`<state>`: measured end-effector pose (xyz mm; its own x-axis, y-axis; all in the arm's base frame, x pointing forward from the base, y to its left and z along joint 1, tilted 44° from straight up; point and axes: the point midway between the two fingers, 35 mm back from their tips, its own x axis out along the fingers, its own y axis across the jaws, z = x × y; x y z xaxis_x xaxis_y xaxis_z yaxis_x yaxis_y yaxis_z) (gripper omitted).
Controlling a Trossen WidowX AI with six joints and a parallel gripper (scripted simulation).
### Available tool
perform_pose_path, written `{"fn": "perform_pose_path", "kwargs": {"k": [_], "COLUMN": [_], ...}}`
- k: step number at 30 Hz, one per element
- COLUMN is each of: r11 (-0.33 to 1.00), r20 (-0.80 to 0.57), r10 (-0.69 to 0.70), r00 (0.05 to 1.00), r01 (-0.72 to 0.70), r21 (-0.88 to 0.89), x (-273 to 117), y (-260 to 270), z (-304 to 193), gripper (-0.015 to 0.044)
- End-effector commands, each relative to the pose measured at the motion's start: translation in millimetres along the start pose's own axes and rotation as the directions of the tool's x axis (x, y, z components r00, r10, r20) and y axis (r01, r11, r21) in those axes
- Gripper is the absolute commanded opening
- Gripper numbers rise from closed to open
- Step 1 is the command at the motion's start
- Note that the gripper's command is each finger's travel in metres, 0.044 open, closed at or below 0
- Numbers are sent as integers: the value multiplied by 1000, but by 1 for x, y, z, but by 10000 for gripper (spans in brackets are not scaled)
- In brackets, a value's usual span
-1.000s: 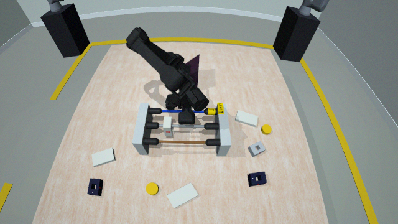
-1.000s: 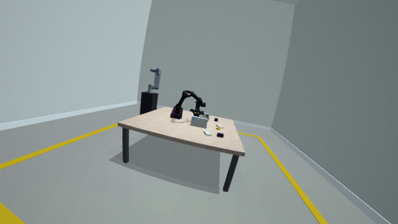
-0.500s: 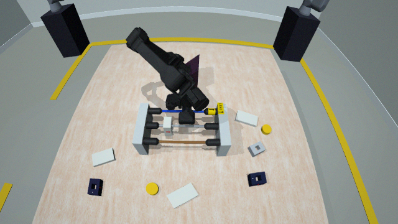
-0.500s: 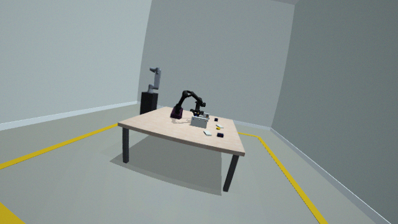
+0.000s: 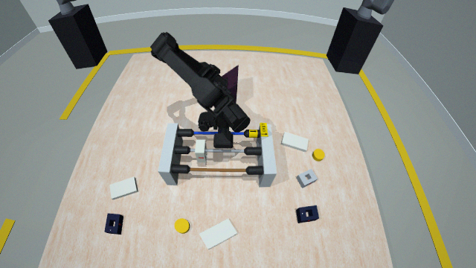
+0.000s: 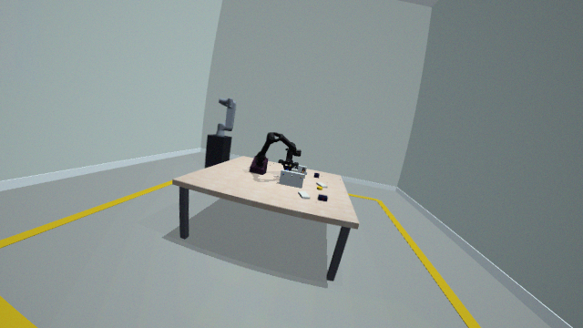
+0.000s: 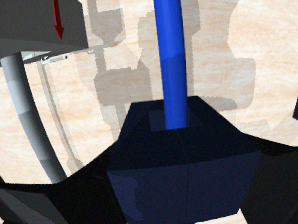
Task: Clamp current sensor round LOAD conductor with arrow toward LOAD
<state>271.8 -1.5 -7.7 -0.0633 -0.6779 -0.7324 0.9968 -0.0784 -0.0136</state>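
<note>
Wrist view, nearest the lens: the gripper (image 5: 223,141) (image 6: 288,167) (image 7: 168,133) is closed on the dark blue sensor (image 7: 183,195), its fingers pressed to opposite sides. The blue conductor (image 5: 202,132) (image 7: 172,65) runs into the sensor's opening, and a thin seam shows on the housing. Whether it has latched, and which way its arrow points, I cannot tell. Beside it, a pale block (image 5: 201,149) (image 7: 40,25) with a red arrow sits on the grey conductor (image 5: 219,150) (image 7: 27,110).

From the top, the near part of the table (image 5: 256,249) (image 6: 269,193) bears a white slab (image 5: 218,234), a yellow disc (image 5: 181,225) and two dark blocks with square openings, one left (image 5: 108,223) and one right (image 5: 313,214) in the picture. Farther in, a copper-coloured conductor (image 5: 219,170) spans the stand (image 5: 168,149) (image 6: 292,179), nearest of three. The blue one is farthest, with the yellow LOAD marker (image 5: 264,129) at its right end in the picture.

In the exterior view, a grey arm (image 6: 230,115) on a black pedestal (image 6: 218,150) stands beyond the table.
</note>
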Motion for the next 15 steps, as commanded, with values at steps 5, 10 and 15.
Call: {"fn": "perform_pose_path", "kwargs": {"k": [5, 10, 15], "r11": [1000, 1000, 1000], "r20": [3, 3, -1], "r10": [20, 20, 21], "r00": [1000, 1000, 1000], "r01": [-20, -20, -21], "r21": [-4, -4, 0], "x": [0, 1, 1], "y": [-2, -1, 0], "z": [1, 1, 1], "gripper": [0, 0, 26]}}
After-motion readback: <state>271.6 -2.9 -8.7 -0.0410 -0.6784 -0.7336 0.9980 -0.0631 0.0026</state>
